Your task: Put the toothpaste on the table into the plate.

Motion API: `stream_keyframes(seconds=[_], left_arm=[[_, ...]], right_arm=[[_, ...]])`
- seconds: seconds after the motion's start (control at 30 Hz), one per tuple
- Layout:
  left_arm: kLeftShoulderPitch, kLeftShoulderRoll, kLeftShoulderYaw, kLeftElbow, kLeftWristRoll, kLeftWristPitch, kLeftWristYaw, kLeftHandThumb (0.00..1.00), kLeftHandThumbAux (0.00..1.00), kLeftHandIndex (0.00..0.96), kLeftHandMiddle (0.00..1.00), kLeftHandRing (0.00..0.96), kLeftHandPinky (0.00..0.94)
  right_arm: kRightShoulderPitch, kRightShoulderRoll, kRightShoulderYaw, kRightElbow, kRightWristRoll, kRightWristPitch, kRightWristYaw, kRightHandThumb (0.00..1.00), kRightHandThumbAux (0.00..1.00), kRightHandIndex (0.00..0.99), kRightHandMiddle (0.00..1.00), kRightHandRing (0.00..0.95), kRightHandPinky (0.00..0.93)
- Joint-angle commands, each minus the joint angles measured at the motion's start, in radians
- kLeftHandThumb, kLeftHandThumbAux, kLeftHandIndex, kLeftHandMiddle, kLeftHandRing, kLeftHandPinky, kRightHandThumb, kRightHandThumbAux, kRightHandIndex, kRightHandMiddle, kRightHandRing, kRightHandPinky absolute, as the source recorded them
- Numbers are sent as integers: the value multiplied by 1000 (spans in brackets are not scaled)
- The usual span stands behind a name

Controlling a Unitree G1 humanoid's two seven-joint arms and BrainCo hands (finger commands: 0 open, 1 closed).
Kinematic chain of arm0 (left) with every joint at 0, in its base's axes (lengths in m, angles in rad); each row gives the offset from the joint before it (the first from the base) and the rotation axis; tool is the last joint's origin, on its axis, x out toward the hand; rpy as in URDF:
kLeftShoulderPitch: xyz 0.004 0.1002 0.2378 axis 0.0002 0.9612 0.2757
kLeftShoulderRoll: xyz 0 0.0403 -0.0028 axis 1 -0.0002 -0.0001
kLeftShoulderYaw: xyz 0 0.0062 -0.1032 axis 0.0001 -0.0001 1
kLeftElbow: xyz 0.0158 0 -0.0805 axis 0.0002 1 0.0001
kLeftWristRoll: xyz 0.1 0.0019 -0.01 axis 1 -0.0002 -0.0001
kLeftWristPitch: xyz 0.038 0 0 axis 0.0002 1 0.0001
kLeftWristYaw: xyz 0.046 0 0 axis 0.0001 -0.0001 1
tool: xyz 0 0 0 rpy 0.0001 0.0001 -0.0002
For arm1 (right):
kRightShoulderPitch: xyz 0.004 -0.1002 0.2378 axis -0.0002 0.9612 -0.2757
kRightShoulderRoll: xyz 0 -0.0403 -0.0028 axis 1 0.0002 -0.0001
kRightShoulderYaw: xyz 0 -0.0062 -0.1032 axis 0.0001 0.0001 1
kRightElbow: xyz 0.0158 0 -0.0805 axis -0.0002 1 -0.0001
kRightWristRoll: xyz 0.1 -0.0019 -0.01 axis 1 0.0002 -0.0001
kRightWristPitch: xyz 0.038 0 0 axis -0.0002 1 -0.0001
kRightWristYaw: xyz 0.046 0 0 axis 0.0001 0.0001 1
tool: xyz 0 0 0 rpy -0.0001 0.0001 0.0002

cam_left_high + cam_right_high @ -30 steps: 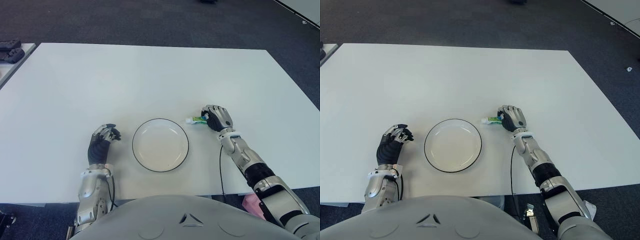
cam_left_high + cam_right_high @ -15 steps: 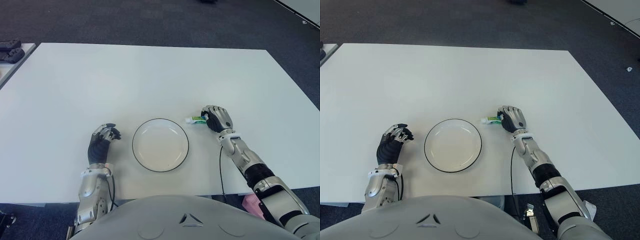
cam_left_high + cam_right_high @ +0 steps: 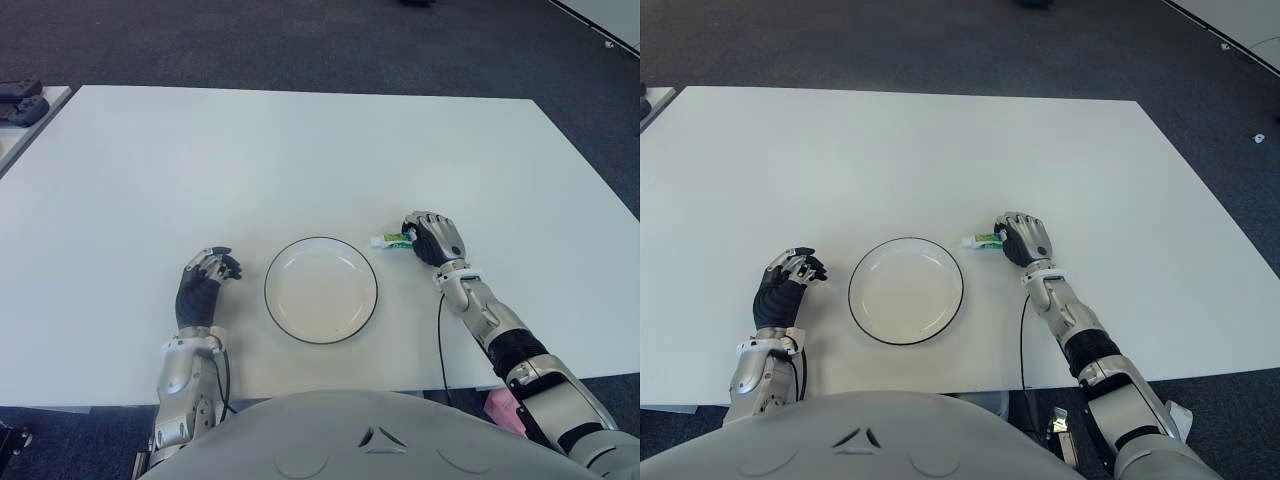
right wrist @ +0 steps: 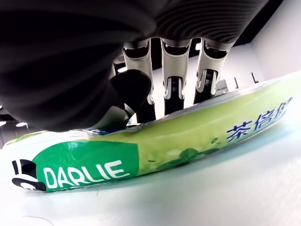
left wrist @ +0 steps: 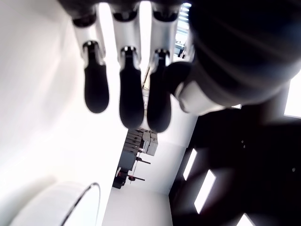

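Note:
The green and white toothpaste tube (image 3: 388, 240) lies on the white table (image 3: 300, 160), just right of the plate (image 3: 268, 290), a white one with a dark rim. My right hand (image 3: 432, 238) sits over the tube's right end, with only the left end showing. In the right wrist view its fingers (image 4: 174, 80) curl behind the tube (image 4: 164, 150) and the thumb is at its top edge; the tube still touches the table. My left hand (image 3: 207, 275) shows left of the plate, fingers (image 5: 131, 89) curled and holding nothing.
The plate holds nothing. Another table's corner with dark objects (image 3: 20, 100) shows at the far left. Dark carpet surrounds the table. A pink object (image 3: 500, 405) lies below the table's near right edge.
Almost nothing differs. The right hand stays on the tube, which has not moved. The left hand has not moved.

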Motion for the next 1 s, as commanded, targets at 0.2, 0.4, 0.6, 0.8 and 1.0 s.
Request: stream_keyframes(seconds=[0.2,0.4,0.6,0.8,1.0], left_arm=[[17,-4,-3,3,5,40,12,712,719,434,543,547,533],[12,3,-4,12,12,27,3,710,719,434,550,552,542],[4,7,-4,20,7,31,-2,711,719,435,559,558,544],[0,4,-3,25,-3,35,-3,713,718,435,569,558,534],[4,-1,-6,17,12,41,18,712,718,435,563,552,529]], right_arm=[[66,-115,-42,-249,48,-6,281,742,502,309,239,270,330],[76,-166,-66,-331,64,10,454,648,388,143,73,90,166],[55,-193,-91,-354,121,14,613,591,348,55,10,14,70],[22,-209,-102,-341,150,2,716,509,267,4,0,1,5],[-9,-222,-100,-311,162,-36,760,479,225,0,0,0,0]])
